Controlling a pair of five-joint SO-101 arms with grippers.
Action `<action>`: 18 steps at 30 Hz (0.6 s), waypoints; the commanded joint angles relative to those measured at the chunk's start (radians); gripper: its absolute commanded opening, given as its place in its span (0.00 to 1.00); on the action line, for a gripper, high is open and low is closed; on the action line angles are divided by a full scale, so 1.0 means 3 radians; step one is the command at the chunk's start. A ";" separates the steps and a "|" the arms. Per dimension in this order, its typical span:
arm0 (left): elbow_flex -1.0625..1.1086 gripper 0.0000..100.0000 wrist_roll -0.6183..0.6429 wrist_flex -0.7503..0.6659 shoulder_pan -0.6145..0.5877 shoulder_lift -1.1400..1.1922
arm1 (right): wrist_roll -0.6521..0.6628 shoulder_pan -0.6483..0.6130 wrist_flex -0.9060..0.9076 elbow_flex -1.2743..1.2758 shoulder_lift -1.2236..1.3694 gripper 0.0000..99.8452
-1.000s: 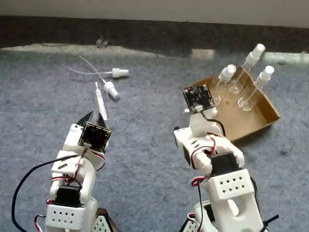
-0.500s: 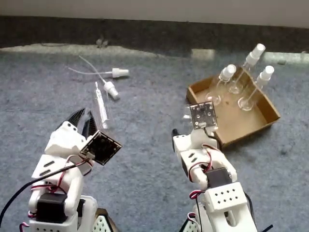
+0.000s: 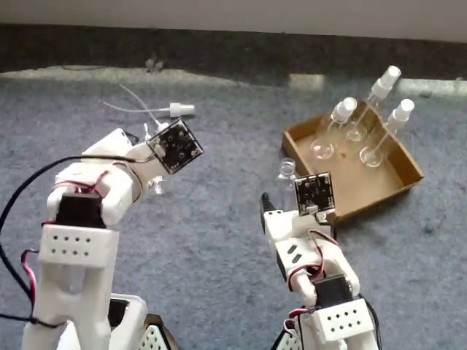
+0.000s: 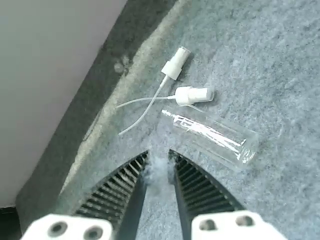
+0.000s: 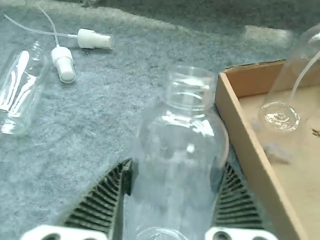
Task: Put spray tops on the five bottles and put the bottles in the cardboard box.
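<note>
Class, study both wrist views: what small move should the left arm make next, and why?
Probably open and lower the left gripper onto the nearer spray top and close: its jaws are shut and empty, while the right gripper holds an uncapped bottle.

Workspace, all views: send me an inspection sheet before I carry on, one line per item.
Surface: grey carpet.
Job's things: cardboard box holds three capped bottles; held bottle has no top; lying bottle has no top, with two loose spray tops beside it.
Clutter: a small bit of fluff at the carpet's far edge.
Grippers: left gripper shut, empty, near the lying bottle; right gripper shut on the held bottle, beside the box.
Cables: black cable loops off the left arm.
Surroundings: dark strip and pale wall beyond the carpet.
</note>
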 commanded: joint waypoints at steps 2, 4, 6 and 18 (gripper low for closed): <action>-0.0724 0.00 -0.0036 0.0010 0.0054 0.0974 | -0.0020 0.0033 -0.0105 0.0069 -0.0284 0.13; -0.0954 0.00 -0.0036 0.0015 0.0115 0.1317 | -0.0020 0.0028 -0.0105 0.0120 -0.0335 0.13; -0.1204 0.00 -0.0036 0.0020 0.0182 0.1665 | -0.0020 0.0023 -0.0105 0.0166 -0.0371 0.13; -0.2862 0.04 -0.0501 0.0036 0.0258 0.3588 | -0.0005 0.0018 -0.0110 0.0366 -0.0381 0.13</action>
